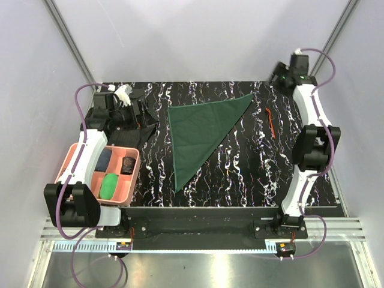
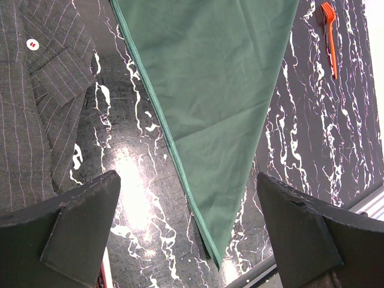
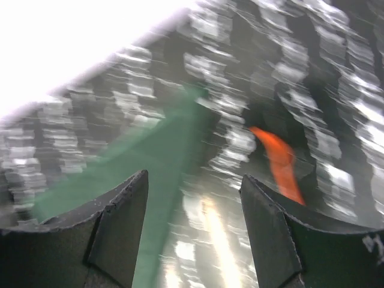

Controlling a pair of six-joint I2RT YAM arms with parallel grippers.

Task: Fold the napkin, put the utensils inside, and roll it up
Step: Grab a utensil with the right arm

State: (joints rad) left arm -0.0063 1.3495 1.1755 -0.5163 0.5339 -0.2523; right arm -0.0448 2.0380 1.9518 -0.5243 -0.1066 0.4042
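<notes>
1. Right gripper [image 3: 193,180] spread, empty; fork [image 3: 279,162] lies ahead-right of it, folded napkin [image 1: 198,132] ahead-left.
2. Centre fingers across the fork handle, go low, pinch.
3. Left gripper [image 2: 187,177] spread, empty, napkin beneath.

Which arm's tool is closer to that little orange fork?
Right. The right tool hovers at the far right, just beyond the fork; the left tool is at the far left, with the napkin between it and the fork.
</notes>
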